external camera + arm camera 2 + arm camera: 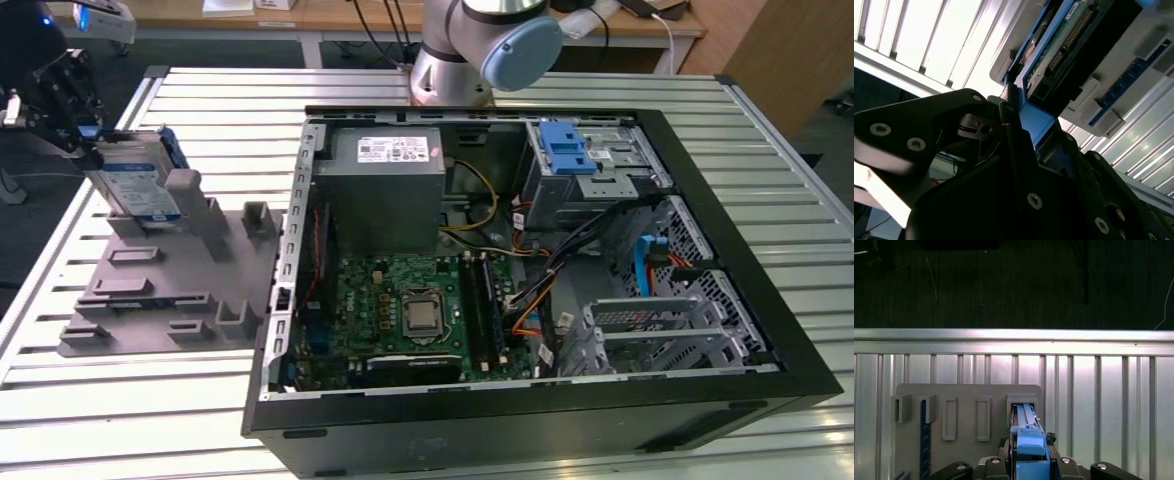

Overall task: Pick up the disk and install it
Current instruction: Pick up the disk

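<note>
Ribbed metal table (747,130), blue-railed disk (144,188) in claw (94,152)

no legible txt, no readable nos.

table (774,170): slatted aluminium, brightly lit | floor (1004,285): dark, seen beyond table edge | rear: wooden desk (334,14) and wooden panel (787,50) seen behind

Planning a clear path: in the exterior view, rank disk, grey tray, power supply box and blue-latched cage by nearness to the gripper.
1. The disk: in the gripper, exterior view's left.
2. The grey tray: below the disk.
3. The power supply box: inside the computer case, nearer side.
4. The blue-latched cage: inside the case, farther toward the exterior view's right.
</note>
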